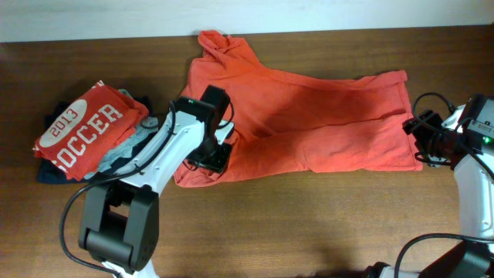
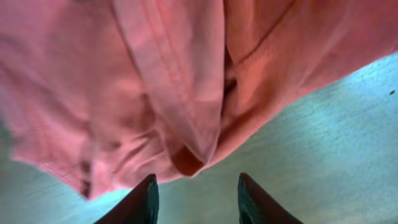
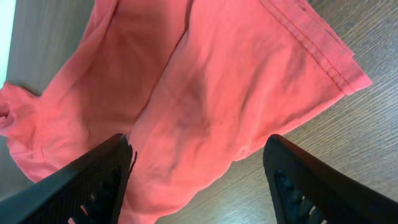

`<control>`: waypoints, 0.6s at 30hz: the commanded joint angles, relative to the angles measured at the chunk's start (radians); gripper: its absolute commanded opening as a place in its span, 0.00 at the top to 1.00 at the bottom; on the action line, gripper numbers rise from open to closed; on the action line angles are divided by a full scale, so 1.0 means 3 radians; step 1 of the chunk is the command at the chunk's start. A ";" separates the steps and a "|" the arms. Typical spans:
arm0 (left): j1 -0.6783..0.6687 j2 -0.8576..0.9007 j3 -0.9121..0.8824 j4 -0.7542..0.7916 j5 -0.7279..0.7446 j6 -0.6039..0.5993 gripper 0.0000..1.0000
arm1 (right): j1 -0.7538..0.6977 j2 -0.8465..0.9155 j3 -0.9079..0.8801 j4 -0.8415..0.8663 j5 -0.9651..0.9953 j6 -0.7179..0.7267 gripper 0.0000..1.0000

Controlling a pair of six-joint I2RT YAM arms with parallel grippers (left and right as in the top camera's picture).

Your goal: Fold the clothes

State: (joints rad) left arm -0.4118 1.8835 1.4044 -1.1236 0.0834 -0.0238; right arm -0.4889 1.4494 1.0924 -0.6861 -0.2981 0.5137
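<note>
Garment: the large orange-red short-sleeved cotton T-shirt (image 1: 309, 116) lies spread left to right across the brown wooden table (image 1: 324, 232). Its print is not showing, and one end is bunched into a lump at the top left.
Left gripper: the left gripper (image 1: 210, 160) sits at the shirt's lower-left corner. In its wrist view the fingers stand parted with bare table between them and rumpled cloth just ahead — released, holding nothing.
Right gripper: the right gripper (image 1: 419, 140) is at the shirt's right edge, jaws spread wide over the cloth and nothing pinched.
Risk, left corner: several layers overlap in wrinkles here, so a pinch could catch only the top one and peel the shirt apart.
Risk, right edge: the cloth lies flat on the wood — the fingers may slide over it and lift nothing, or the two arms may lift unevenly and skew the fold.
Risk, neighbour: the folded pile topped by a red shirt printed "2013 SOCCER" (image 1: 81, 127) lies just beside the left arm, and a wide sweep could drag it.
</note>
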 commanded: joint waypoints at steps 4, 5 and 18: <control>0.0014 -0.0014 -0.0244 0.0240 0.0083 -0.0058 0.59 | 0.0015 -0.0033 0.0025 -0.0080 -0.0025 -0.0053 0.30; 0.0014 -0.0014 -0.0282 0.0284 0.0083 -0.0058 0.59 | 0.0015 -0.0033 0.0025 -0.0090 -0.0027 -0.0053 0.31; 0.0051 -0.0019 -0.0039 0.0167 -0.0256 -0.0058 0.99 | 0.0015 -0.0033 0.0025 -0.0174 -0.0027 -0.0053 0.30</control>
State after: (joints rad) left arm -0.4118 1.8835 1.3128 -1.0267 0.0555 -0.0425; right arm -0.4889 1.4494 1.0924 -0.7345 -0.2981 0.5117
